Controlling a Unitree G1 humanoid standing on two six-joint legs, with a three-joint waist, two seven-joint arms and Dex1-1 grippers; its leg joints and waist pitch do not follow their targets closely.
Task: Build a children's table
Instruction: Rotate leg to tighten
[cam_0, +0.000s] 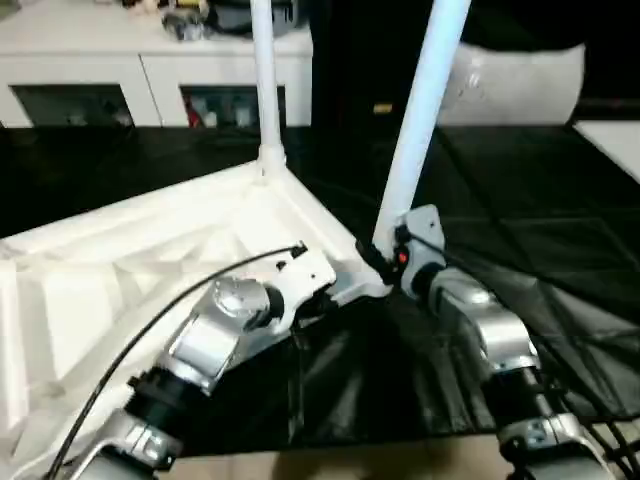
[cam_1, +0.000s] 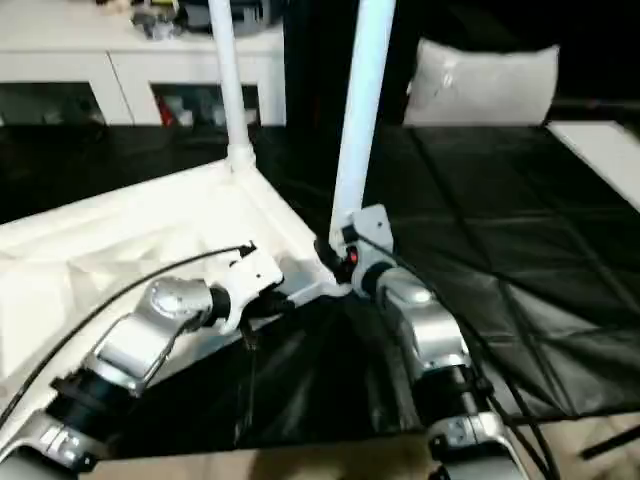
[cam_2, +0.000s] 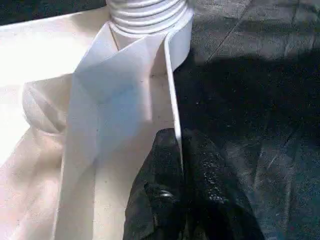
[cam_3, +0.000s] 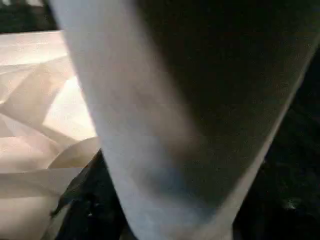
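The white plastic children's table top (cam_0: 150, 250), square and ribbed on its underside, lies upside down on the black-covered worktable (cam_0: 540, 230), its ribs facing up and one corner pointing toward the right gripper. Two long white tapered tube legs stand on it with their long axes running up and out of the head views. The far leg (cam_0: 265, 80) is nearly upright, seated in the round socket at the far corner, well beyond both grippers. The near leg (cam_0: 420, 120) leans a little to the right as it rises, and its lower end meets the corner just beside the right gripper (cam_0: 385, 262). That gripper sits at the foot of the near leg, and in its wrist view the pale tube (cam_3: 165, 130) passes right in front of the camera, but whether its fingers are apart or together around the leg I cannot tell. The left gripper (cam_2: 180, 165) is clamped on the thin upright edge wall (cam_2: 172, 100) of the top, one black finger (cam_2: 155, 190) inside the rim and the other outside over the black cloth, with a ridged round corner socket (cam_2: 147, 12) just ahead of its tips. Behind the worktable, well beyond both grippers, stand a white cabinet (cam_0: 150, 70) with open shelves and a white pillow-like bundle (cam_1: 485, 80).
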